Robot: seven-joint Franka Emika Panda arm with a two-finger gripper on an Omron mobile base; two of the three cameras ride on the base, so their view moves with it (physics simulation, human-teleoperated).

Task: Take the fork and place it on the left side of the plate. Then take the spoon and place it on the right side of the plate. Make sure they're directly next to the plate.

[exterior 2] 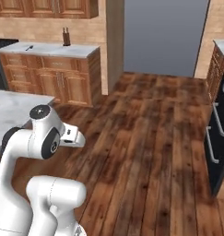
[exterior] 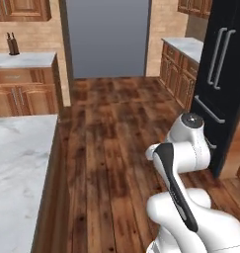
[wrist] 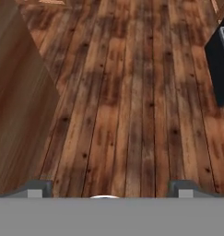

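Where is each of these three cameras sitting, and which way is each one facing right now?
Left base view: behind the arm's left, facing the wood floor and black fridge; white arm at lower right.
Right base view: behind the arm's right, facing the floor and knife block; arm at lower left.
Hand view: on the hand, looking down at floor; open gripper.
Shared: floor, fridge, grey doorway.

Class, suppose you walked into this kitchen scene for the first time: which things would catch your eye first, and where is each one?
The wide wooden plank floor fills the middle of the room and runs toward a grey doorway at the far end. A tall black refrigerator stands along the right side, and a pale marble counter lies at the left. In the hand view the gripper hangs open above bare floorboards.
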